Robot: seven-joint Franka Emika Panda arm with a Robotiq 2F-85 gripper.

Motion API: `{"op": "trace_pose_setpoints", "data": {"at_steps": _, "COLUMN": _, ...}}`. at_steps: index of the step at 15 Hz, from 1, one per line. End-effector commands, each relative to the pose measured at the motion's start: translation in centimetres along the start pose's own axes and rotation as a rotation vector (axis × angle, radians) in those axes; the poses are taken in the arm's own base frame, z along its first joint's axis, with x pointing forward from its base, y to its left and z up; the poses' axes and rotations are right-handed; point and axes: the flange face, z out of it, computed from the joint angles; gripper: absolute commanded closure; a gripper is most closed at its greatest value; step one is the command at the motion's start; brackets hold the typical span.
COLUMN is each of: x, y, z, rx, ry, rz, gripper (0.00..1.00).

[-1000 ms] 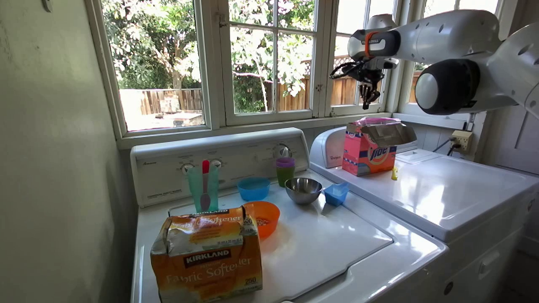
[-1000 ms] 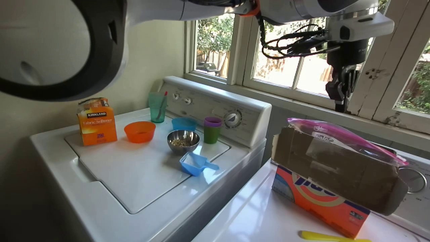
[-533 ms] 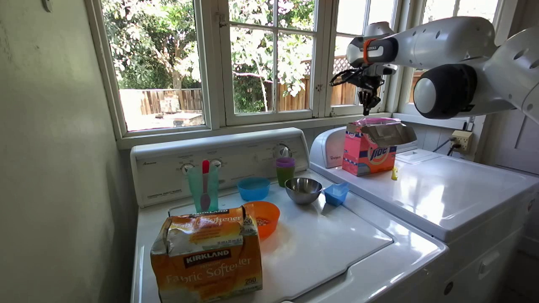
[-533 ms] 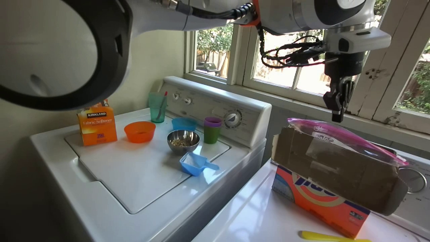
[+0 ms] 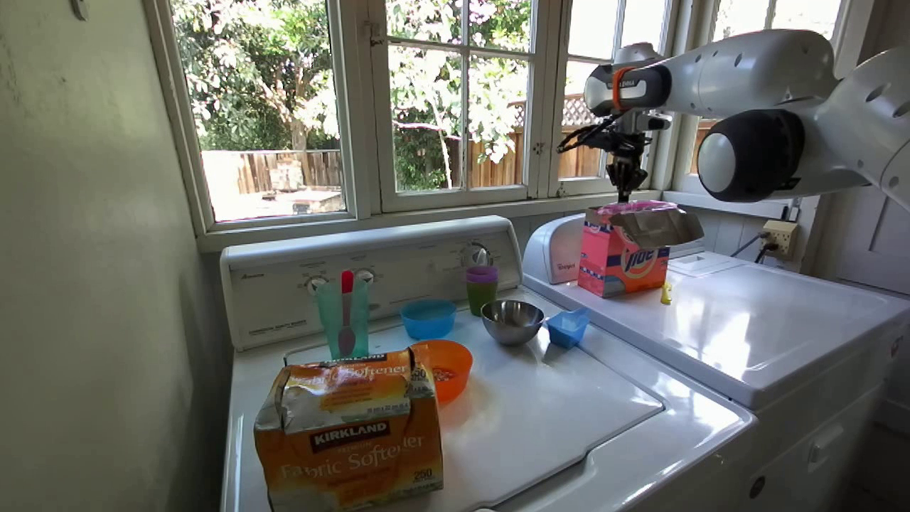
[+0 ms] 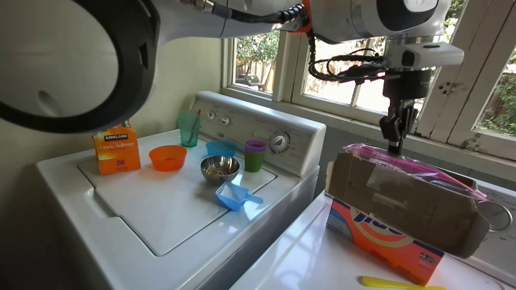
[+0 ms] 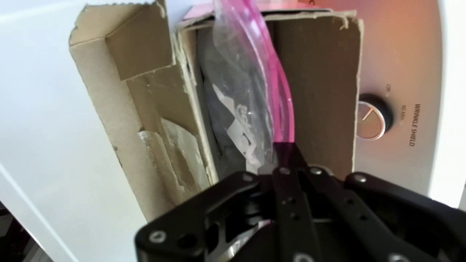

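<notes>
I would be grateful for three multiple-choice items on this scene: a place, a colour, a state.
1. Where is the pink-zipped bag? A) On the windowsill; B) In the Tide box; C) In the orange bowl.
2. What colour is the scoop beside the metal bowl? A) Blue; B) Yellow; C) Red.
3. How does the gripper stand? A) Wide open; B) Half open; C) Shut.

1-B, seen inside its open top.
2-A, blue in both exterior views.
3-C, jaws together in the wrist view.
</notes>
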Motion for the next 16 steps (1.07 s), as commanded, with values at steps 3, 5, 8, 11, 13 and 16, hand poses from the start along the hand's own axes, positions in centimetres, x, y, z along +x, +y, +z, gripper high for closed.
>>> {"op": "trace_pose_setpoints", "data": {"at_steps": 3, "x": -0.5, "y": 1.1, "z": -0.5, "rx": -0.092, "ry": 0.001, "rz": -0.009, "gripper": 1.0}}
{"op": "trace_pose_setpoints", "data": {"at_steps": 5, "x": -0.3, "y": 1.5, "z": -0.9, "rx": -0.112, "ry": -0.002, "rz": -0.002, "gripper": 1.0}}
{"op": "trace_pose_setpoints", "data": {"at_steps": 8, "x": -0.3, "y": 1.8, "z": -0.1, "rx": -0.15, "ry": 0.002, "rz": -0.008, "gripper": 1.0}}
{"op": "trace_pose_setpoints", "data": {"at_steps": 11, "x": -0.3, "y": 1.5, "z": 1.5, "rx": -0.146, "ry": 0.002, "rz": 0.007, "gripper": 1.0}}
{"op": "trace_pose_setpoints", "data": {"at_steps": 13, "x": -0.3, "y": 1.3, "z": 2.0, "rx": -0.133, "ry": 0.002, "rz": 0.015, "gripper": 1.0}}
{"op": "trace_pose_setpoints", "data": {"at_steps": 16, "x": -0.3, "y": 1.1, "z": 2.3, "rx": -0.126, "ry": 0.004, "rz": 0.044, "gripper": 1.0}}
